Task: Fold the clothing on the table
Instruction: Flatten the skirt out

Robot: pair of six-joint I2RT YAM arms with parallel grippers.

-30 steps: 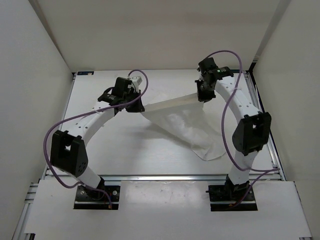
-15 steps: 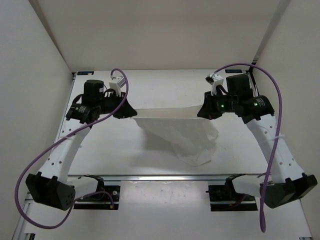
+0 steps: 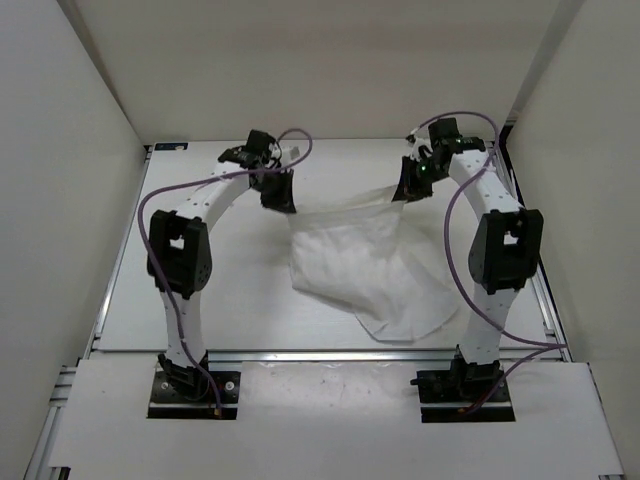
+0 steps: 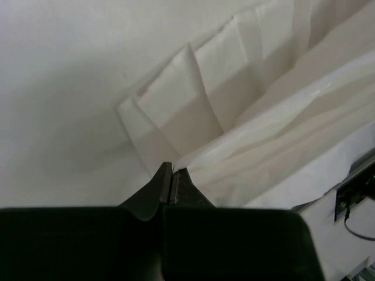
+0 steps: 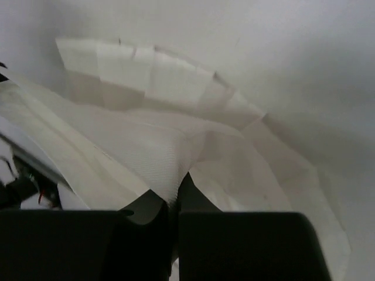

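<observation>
The clothing (image 3: 365, 265), a white pleated garment, hangs by its upper edge between my two grippers, and its curved hem trails on the table (image 3: 200, 290) toward the front right. My left gripper (image 3: 283, 203) is shut on the garment's left corner. In the left wrist view the left gripper (image 4: 171, 170) pinches the clothing (image 4: 193, 105) at the fingertips. My right gripper (image 3: 405, 192) is shut on the right corner. The right wrist view shows the right gripper (image 5: 176, 196) with the clothing (image 5: 146, 146) caught between its fingers, pleats fanning out beyond.
Plain white walls (image 3: 60, 150) stand close on the left, back and right. A silver rail (image 3: 330, 352) runs along the table's front edge, with both arm bases in front of it. Purple cables loop off each arm.
Both grippers have moved inward and toward the back of the table, keeping hold of the clothing. The held edge is now shorter and slack, and more of the hem lies on the table at the front right.
</observation>
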